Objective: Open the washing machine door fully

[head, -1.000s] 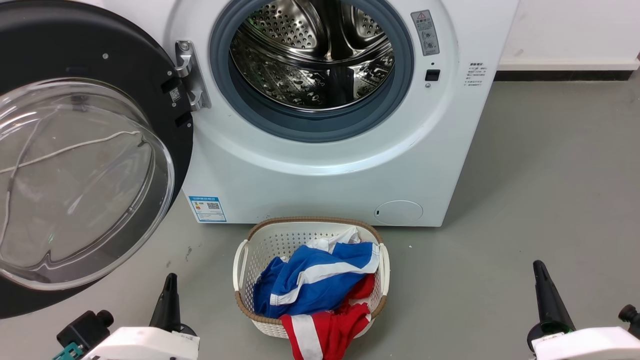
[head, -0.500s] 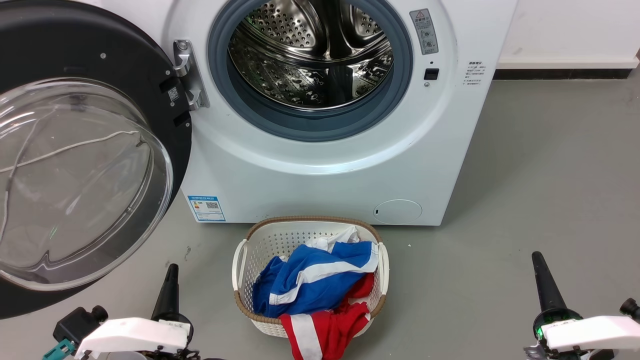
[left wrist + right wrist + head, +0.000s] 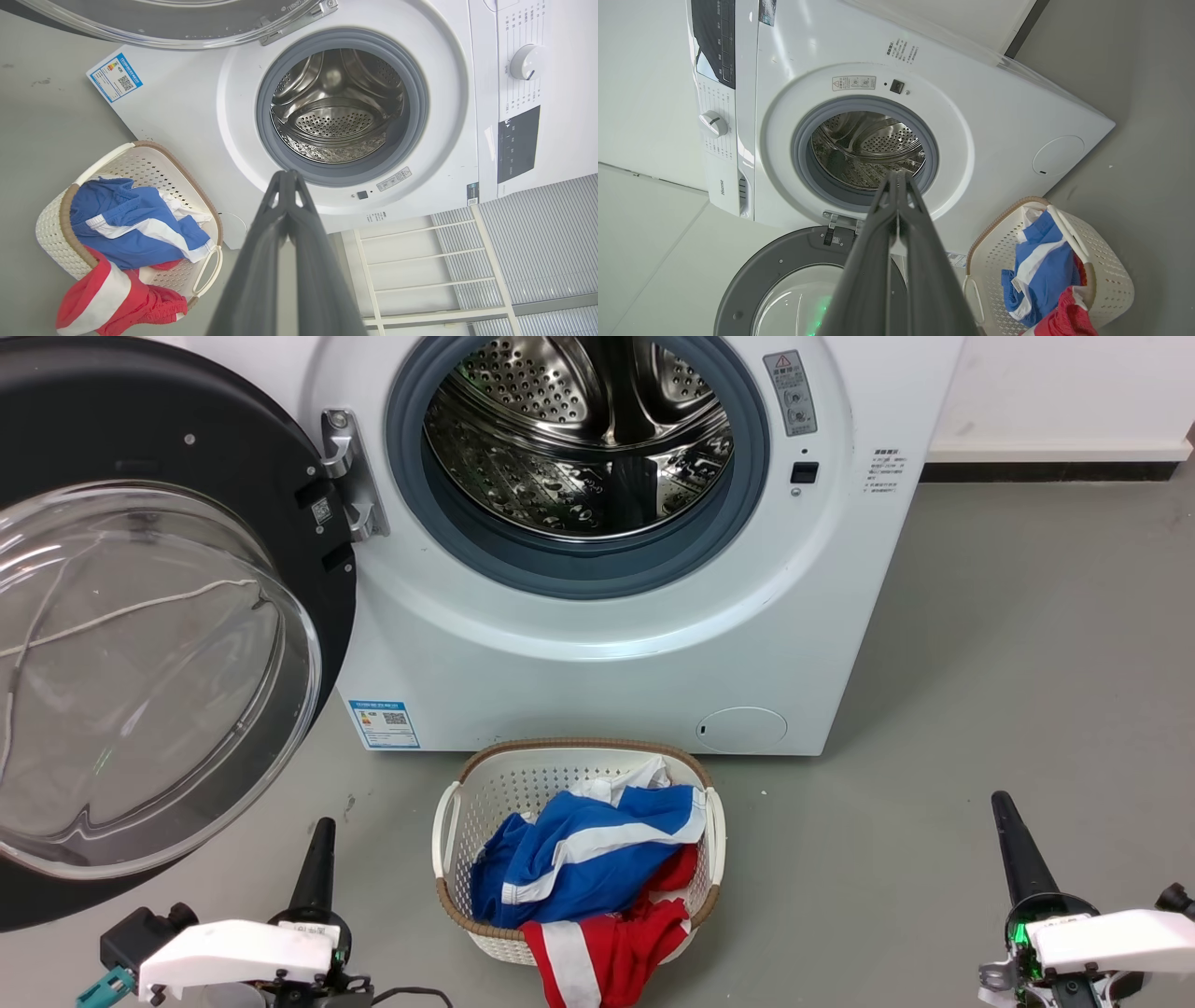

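The washing machine door (image 3: 140, 644), a black disc with a bulging clear glass bowl, stands swung wide to the left on its silver hinge (image 3: 347, 476). Its rim also shows in the left wrist view (image 3: 173, 25) and the right wrist view (image 3: 784, 280). The steel drum opening (image 3: 579, 448) lies uncovered. My left gripper (image 3: 323, 829) is shut and empty, low at the left, below the door. Low at the right, my right gripper (image 3: 1001, 801) is shut and empty, away from the machine. Both pairs of fingertips meet in the wrist views (image 3: 286, 175) (image 3: 896, 176).
A white laundry basket (image 3: 453, 821) with blue, white and red clothes (image 3: 588, 868) sits on the grey floor right in front of the machine, between my grippers. A white wall with a dark skirting runs at the back right.
Both arms have moved slightly up the head view. The door and the basket have stayed put.
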Robot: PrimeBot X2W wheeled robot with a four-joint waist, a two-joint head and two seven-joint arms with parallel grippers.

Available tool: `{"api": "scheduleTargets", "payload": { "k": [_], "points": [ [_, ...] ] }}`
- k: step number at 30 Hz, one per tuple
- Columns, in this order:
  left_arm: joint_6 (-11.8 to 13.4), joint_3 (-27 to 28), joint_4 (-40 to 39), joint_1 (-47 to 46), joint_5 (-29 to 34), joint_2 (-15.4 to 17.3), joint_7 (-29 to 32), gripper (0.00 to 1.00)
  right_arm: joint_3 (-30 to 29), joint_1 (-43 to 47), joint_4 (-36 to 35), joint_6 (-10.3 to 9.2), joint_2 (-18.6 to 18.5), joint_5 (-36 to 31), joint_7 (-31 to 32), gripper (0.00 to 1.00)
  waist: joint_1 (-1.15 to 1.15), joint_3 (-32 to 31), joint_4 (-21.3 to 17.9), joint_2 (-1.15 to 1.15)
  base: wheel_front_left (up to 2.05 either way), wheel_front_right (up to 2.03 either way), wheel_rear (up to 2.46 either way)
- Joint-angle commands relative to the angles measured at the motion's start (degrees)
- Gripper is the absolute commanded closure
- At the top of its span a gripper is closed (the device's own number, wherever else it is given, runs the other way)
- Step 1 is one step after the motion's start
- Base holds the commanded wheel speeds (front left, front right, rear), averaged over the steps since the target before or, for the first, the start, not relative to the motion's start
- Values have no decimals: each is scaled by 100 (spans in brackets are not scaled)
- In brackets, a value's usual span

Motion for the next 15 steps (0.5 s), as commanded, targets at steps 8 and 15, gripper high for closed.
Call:
{"api": "scheduleTargets", "payload": {
  "k": [8,15],
  "points": [
    [-72,40,7,-194,-533,16,125,100,-35,-203,53,1,-32,501,138,100,0,7,-8,0,0,0,0],
    [-96,61,31,-241,-900,17,216,100,-55,-283,105,0,-25,839,231,100,0,13,-14,0,0,0,0]
  ]
}}
